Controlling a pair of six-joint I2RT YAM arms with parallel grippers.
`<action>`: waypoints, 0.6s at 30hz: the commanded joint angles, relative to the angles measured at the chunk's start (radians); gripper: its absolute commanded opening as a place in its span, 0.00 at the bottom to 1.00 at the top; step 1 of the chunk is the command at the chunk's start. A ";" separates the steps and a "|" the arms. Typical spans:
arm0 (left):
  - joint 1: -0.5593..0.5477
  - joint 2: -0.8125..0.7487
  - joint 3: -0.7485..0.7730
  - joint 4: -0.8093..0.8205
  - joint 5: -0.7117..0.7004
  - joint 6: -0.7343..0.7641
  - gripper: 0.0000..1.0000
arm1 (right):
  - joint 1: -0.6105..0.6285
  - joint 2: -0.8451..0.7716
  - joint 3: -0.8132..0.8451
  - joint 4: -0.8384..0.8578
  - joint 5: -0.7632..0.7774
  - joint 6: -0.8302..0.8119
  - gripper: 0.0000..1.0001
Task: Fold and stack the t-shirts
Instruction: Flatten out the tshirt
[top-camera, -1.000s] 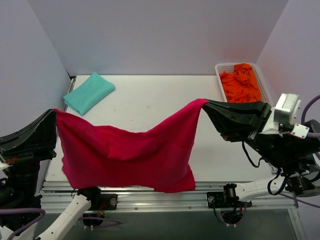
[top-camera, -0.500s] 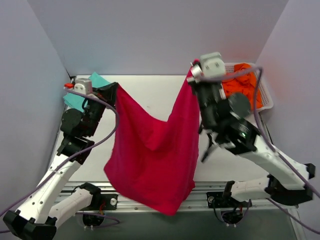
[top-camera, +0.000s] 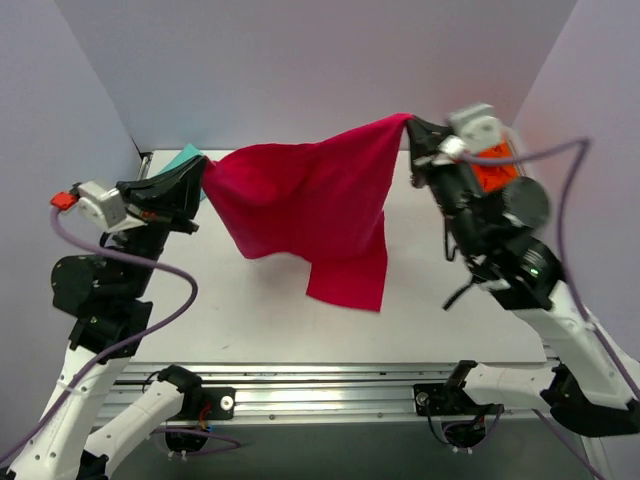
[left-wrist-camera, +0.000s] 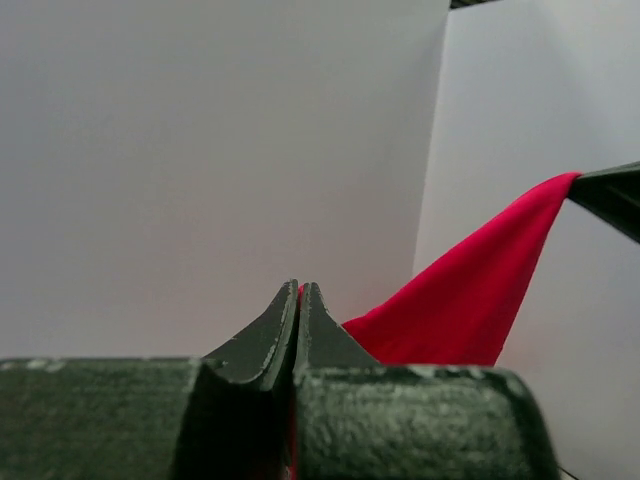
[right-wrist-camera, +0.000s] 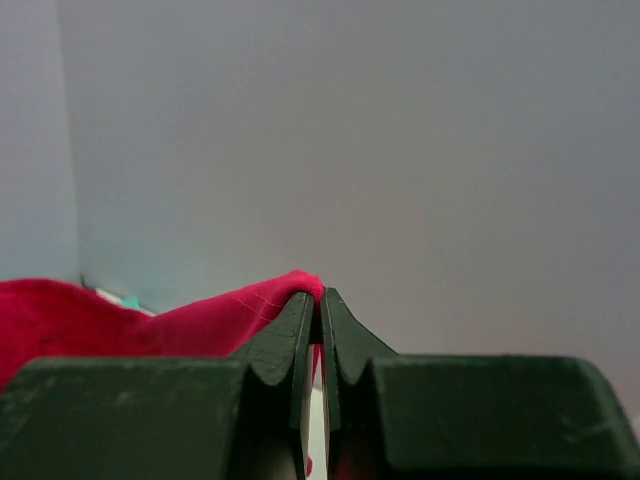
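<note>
Two jaw pairs, mine: left gripper (top-camera: 206, 168) and right gripper (top-camera: 410, 124) each clenched on one crimson t-shirt (top-camera: 310, 200), hanging midair. One teal t-shirt (top-camera: 186, 154) behind. Orange t-shirts (top-camera: 490, 176) mostly hidden, can't count.

We see that the left arm (top-camera: 95, 300) and the right arm (top-camera: 520, 265) have white shells and black round joints. The left claw (top-camera: 203, 165) and the right claw (top-camera: 410, 122) are black and grainy, with fingers narrowing to points. A pale purple cable (top-camera: 160, 267) loops beside each arm. The left wrist has a white camera block (top-camera: 100, 203) with a red tab (top-camera: 63, 199).
</note>
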 joint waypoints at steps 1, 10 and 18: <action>0.000 -0.050 0.067 0.036 0.116 0.031 0.02 | 0.002 -0.153 0.030 0.107 -0.233 0.010 0.00; 0.002 -0.196 0.114 0.057 0.266 0.025 0.02 | -0.017 -0.387 0.068 0.061 -0.658 0.010 0.00; 0.028 -0.268 0.151 0.082 0.329 0.010 0.02 | -0.216 -0.336 0.181 0.061 -0.800 0.079 0.00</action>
